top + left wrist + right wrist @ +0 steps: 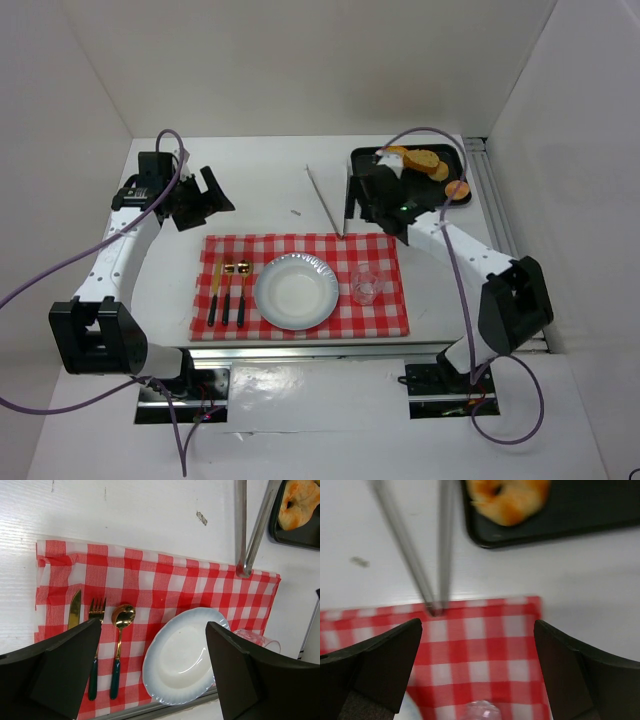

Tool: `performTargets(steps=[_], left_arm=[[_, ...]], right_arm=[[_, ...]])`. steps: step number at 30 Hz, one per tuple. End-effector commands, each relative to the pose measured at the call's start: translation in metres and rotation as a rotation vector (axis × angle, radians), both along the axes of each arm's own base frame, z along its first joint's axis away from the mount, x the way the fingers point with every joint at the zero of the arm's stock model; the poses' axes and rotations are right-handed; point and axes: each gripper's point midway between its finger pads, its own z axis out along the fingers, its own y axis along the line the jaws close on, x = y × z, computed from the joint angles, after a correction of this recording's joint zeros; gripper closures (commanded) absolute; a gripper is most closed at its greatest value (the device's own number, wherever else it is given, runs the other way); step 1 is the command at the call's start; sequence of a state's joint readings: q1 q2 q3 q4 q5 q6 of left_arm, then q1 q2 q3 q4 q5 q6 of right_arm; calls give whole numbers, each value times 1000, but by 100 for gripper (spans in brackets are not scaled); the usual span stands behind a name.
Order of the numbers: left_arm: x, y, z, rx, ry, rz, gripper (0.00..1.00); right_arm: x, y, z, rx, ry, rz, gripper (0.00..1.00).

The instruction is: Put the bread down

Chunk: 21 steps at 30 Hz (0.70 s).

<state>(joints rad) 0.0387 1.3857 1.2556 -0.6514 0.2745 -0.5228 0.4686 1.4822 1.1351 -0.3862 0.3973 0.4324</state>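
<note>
Several bread pieces [425,160] lie on a black tray [462,160] at the back right. One browned bread ring [510,497] sits at the tray's near corner and also shows as a ring [299,502] in the left wrist view. My right gripper [365,200] hovers open and empty between the tray and the red checked cloth [300,250]; its fingers [385,655] frame the cloth's far right corner. The white plate [296,291] rests empty in the middle of the cloth. My left gripper [212,198] hangs open at the back left, holding nothing.
Metal tongs [325,198] lie on the table, their joined end touching the cloth's far edge. A clear glass [364,286] stands right of the plate. A knife, fork and spoon [229,290] lie to its left. White walls enclose the table.
</note>
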Motion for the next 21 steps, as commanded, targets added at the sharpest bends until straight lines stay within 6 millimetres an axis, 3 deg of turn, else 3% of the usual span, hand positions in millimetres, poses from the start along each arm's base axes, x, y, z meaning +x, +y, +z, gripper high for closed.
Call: performTargets(steps=[1, 3, 4, 5, 8, 16, 21], left_arm=[[1, 0, 11, -4, -45, -12, 1], [1, 0, 11, -4, -45, -12, 1], [0, 0, 14, -3, -55, -12, 1], [0, 2, 14, 3, -54, -5, 1], [0, 2, 14, 3, -54, -5, 1], [3, 2, 3, 2, -24, -5, 1], [5, 2, 7, 2, -33, -5, 1]], right_arm=[[19, 85, 23, 56, -123, 207, 0], [26, 104, 14, 26, -121, 245, 0], [37, 112, 21, 34, -135, 245, 0], [40, 120, -10, 1, -60, 279, 0], [59, 130, -36, -29, 2, 290, 0], [66, 126, -91, -131, 112, 267, 0], [72, 117, -109, -161, 140, 229, 0]])
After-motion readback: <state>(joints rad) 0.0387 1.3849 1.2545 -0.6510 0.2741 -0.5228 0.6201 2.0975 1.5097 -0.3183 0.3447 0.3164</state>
